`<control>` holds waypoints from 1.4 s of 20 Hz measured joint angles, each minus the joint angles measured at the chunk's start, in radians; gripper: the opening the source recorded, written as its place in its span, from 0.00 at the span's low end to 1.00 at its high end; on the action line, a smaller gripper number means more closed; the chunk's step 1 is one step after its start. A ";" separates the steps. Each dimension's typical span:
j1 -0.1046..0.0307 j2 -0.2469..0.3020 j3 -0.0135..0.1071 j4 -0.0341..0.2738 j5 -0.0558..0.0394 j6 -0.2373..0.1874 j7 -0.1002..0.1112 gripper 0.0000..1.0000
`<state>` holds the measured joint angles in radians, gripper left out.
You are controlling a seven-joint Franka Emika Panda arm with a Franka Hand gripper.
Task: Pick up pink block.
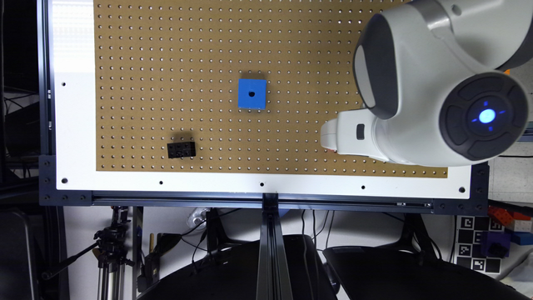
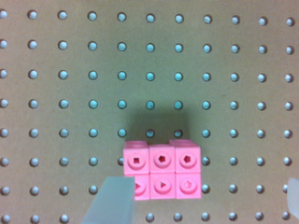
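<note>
Brown pegboard point(image 1: 166, 62) with even rows of small holes covers your table point(image 1: 75, 125), framed by a white border and a dark metal rail along the near edge. Your white arm point(image 1: 416, 83) reaches in from the exterior view's right, a blue light glowing on its round dark joint cap. At its end the tool point(image 1: 331, 135) hangs over the board, low toward the white border, as a white part past the wrist.

A blue cube point(image 1: 252, 93) with one hole in its top sits near the middle of the board. A black brick point(image 1: 181, 149) lies well apart from it, toward the exterior view's left and close to the near border.

From the wrist view you look straight down on the pink block point(image 2: 162, 175). It lies flat on the pegboard, two rows of three round holes facing up, a soft shadow falling on the board beside it. One pale, translucent finger point(image 2: 111, 201) of the tool overlaps a corner of the block in the picture; you cannot tell whether it touches. The other finger shows as a pale sliver at the far edge of the picture, well apart from the block. The tool stands wide, with the block lying between the fingers and nearer the first, and it holds nothing.

Below the table, the exterior view shows a tripod point(image 1: 109, 250), loose cables and dark chair backs. Coloured blocks point(image 1: 510, 225) and a printed black-and-white marker sheet point(image 1: 470, 246) sit at the exterior view's right edge.
</note>
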<state>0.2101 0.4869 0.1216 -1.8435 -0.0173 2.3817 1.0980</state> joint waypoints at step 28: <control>-0.009 0.126 -0.021 0.003 -0.0146 0.101 -0.002 1.00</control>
<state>0.2011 0.6125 0.1002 -1.8402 -0.0318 2.4827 1.0955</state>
